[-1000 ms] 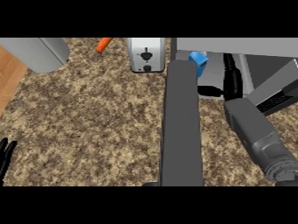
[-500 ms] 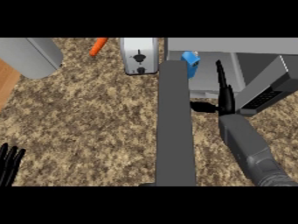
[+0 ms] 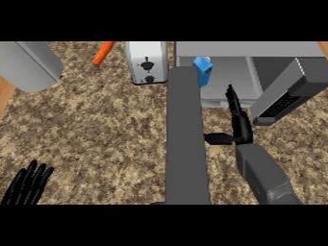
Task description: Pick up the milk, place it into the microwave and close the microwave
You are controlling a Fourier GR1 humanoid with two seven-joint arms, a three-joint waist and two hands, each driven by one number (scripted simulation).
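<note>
Apparently you are sitting at the turn between placing and closing. The blue milk carton is standing upright at the left front of the microwave cavity, just behind the far end of the open microwave door, though this steep angle is not showing whether it is resting fully on the cavity floor. Your right hand is holding nothing: its fingers are lying straight, pointing toward the cavity and stopping short of the carton, and the thumb is sticking out sideways, touching or nearly touching the door's inner face. Your left hand is resting open at the lower left of the bench, fingers up. I am judging the placing as done and the closing as not yet begun. The next move is asking you to take the right hand out from between door and cavity, bring the left hand to the door's outer face, and push the door across without clipping the carton.
</note>
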